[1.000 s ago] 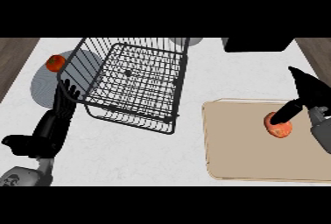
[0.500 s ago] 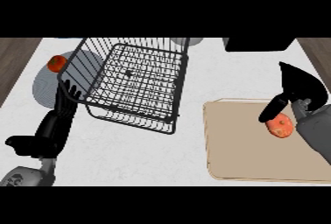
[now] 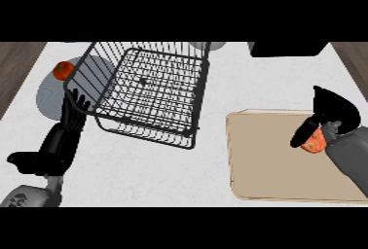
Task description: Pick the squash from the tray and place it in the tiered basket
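Observation:
An orange squash (image 3: 314,143) lies on the right part of the beige tray (image 3: 266,160), with my right hand over it. Most of the squash is hidden by the hand and forearm. The black wire tiered basket (image 3: 147,90) stands at the upper middle, to the left of the tray. My left hand (image 3: 70,116) rests open with fingers up at the basket's left edge.
A grey plate (image 3: 49,95) lies behind the basket at the left, with a red-orange fruit (image 3: 63,70) on its far rim. A dark object (image 3: 286,48) stands at the back right. Bare white counter lies in front of the basket.
My right hand has shifted over the squash on the tray. The left hand has stayed where it was.

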Robot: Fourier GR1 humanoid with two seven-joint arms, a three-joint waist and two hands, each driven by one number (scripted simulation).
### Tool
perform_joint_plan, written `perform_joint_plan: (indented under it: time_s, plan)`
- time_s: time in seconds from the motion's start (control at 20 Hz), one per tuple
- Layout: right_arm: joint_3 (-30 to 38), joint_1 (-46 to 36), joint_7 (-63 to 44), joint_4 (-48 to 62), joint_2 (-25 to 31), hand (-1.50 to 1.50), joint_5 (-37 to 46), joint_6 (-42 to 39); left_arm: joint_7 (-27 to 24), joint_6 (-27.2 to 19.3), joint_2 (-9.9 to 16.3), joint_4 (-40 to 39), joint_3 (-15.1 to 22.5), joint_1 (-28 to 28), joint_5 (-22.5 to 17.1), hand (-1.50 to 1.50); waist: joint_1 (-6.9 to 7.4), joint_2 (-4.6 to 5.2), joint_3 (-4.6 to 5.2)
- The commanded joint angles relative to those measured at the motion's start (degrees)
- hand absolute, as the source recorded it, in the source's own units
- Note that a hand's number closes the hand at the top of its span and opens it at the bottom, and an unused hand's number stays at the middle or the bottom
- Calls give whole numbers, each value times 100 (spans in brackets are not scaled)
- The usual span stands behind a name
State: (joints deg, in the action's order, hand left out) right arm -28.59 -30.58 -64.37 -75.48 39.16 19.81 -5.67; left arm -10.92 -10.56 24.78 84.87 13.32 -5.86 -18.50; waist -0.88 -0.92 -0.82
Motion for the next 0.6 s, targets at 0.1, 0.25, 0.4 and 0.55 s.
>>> perform_joint_plan:
  time_s: [0.1, 0.25, 0.4, 0.55]
  plan:
    - [235, 204, -357, 152, -113, -150, 148, 189, 134, 318, -378, -657, 476, -46, 94, 0, -38, 114, 88]
    - [160, 442, -484, 65, -233, -150, 287, 266, 167, 231, -544, -855, 487, -269, 152, 0, -143, 121, 93]
    - [265, 746, -263, 526, -331, -150, 483, 552, 306, 431, -294, -312, 443, -11, 55, 0, 6, 110, 81]
    - [381, 639, -223, 517, -363, -150, 506, 396, 135, 450, -423, -618, 461, 65, 130, 0, 7, 113, 87]
